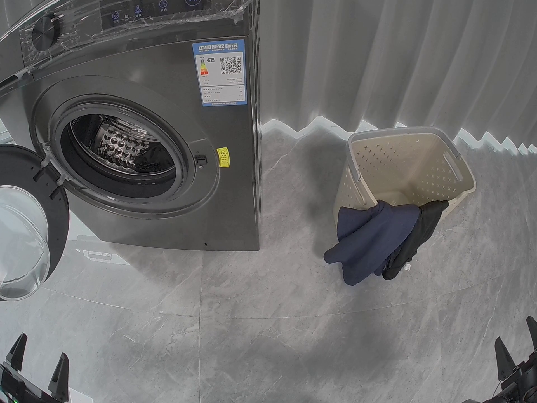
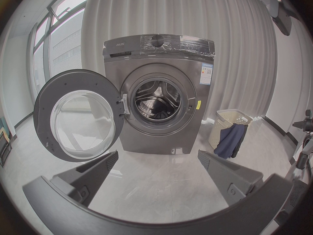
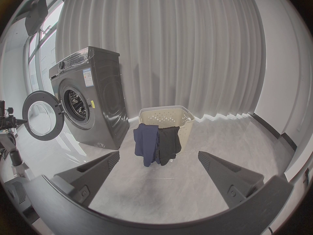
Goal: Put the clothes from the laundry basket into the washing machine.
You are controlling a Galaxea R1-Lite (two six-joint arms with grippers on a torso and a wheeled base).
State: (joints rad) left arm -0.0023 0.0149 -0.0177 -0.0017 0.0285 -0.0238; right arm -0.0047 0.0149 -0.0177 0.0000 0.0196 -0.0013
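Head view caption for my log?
Washing machine door open; navy garment and black garment draped over the laundry basket rim; left pincer and right pincer open, empty.

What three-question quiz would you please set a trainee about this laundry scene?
1. True or false: the door of the washing machine stands open.
2. Where are the blue garment and the black garment? A) in the drum B) hanging over the rim of the basket C) flat on the floor, apart from the basket
3. Fill in: the left gripper and the right gripper are both ____, holding nothing.
Key: 1 true; 2 B; 3 open.
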